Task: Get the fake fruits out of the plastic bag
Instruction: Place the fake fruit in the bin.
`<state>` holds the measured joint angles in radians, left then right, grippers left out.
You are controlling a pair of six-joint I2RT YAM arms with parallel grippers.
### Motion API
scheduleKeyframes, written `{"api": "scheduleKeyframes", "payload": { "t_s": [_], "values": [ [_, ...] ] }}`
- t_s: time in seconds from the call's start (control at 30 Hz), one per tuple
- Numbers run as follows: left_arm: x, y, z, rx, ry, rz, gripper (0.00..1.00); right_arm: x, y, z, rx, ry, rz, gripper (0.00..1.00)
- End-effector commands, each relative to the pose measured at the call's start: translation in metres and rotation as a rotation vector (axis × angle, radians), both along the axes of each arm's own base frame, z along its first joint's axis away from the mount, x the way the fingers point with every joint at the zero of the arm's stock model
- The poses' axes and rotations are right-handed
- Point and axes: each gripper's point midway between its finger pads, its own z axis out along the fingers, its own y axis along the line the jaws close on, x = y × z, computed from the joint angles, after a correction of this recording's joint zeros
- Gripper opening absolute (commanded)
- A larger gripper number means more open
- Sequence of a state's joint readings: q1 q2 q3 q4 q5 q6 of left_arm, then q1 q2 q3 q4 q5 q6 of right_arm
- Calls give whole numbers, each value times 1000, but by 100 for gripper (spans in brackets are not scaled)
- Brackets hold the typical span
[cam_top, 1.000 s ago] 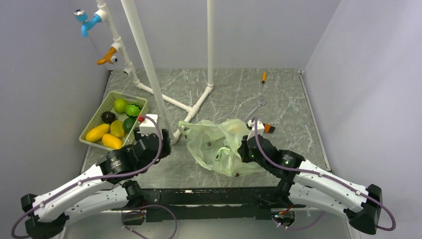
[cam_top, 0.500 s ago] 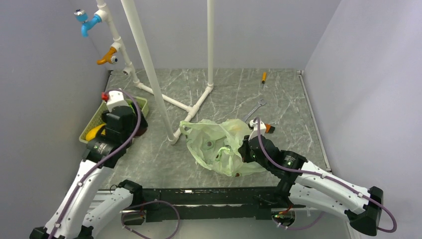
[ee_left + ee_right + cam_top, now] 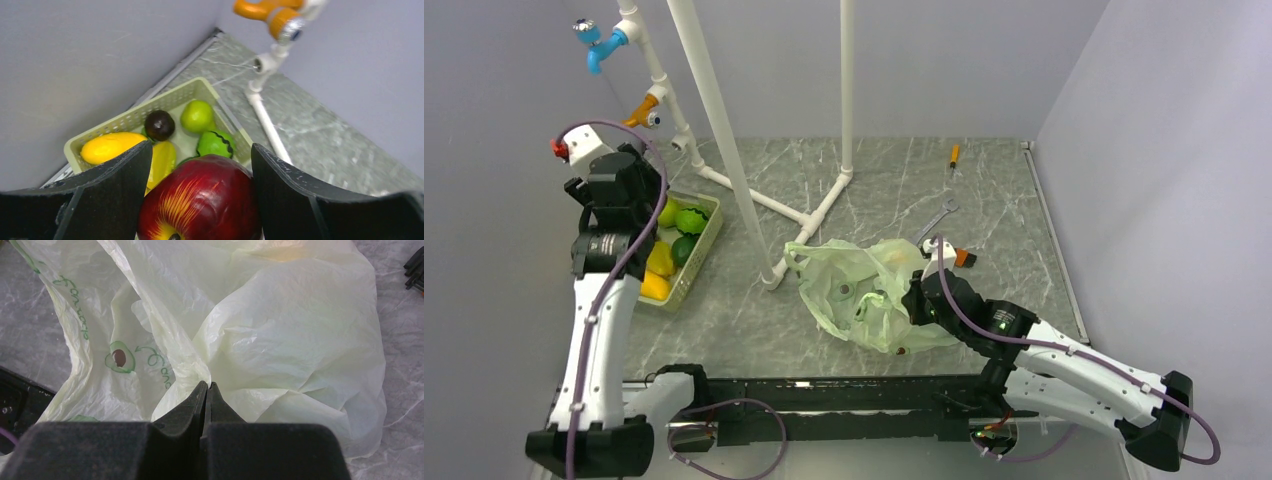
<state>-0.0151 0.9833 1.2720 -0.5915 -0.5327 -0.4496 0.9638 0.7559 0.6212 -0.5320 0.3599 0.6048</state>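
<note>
One plastic bag (image 3: 864, 290) lies crumpled on the table (image 3: 984, 200), its film pinched in the right gripper (image 3: 206, 387), jaws closed tight. One basket (image 3: 122, 119) shows seven fake fruits (image 3: 197, 116). Above it the left gripper (image 3: 201, 160), spread wide, clasps one red apple (image 3: 200, 200).

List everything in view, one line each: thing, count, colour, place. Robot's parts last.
plastic bag: one, translucent pale green, table centre, crumpled
basket: one, pale green, table's left edge
fruits in basket: seven showing, yellow, green, one dark
red apple: one, red streaked yellow, above the basket
pipe frame: one, white, rear left
blue tap: one, blue, top of the pipe
orange tap: one, orange, lower on the pipe
wrench: one, silver, behind the bag
small tool: one, orange, far rear
left pincer: one, black, closed on the red apple
right pincer: one, black, shut, pinching the plastic bag
</note>
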Motion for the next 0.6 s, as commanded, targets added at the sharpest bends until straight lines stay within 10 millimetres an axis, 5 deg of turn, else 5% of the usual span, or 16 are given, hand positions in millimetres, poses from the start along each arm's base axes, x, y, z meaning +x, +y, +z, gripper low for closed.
{"api": "scheduleKeyframes", "payload": {
  "t_s": [0.0,0.1,0.2,0.57],
  "values": [
    [15,46,-34,-22,24,176,0,5,1,17,19,-37,-10,0],
    [23,71,-89,-217,75,193,0,5,2,15,14,-25,-11,0],
    [40,76,-122,-328,131,152,0,6,5,16,12,-27,0,0],
    [64,98,-207,-343,420,160,0,3,8,22,37,-22,11,0]
  ]
}}
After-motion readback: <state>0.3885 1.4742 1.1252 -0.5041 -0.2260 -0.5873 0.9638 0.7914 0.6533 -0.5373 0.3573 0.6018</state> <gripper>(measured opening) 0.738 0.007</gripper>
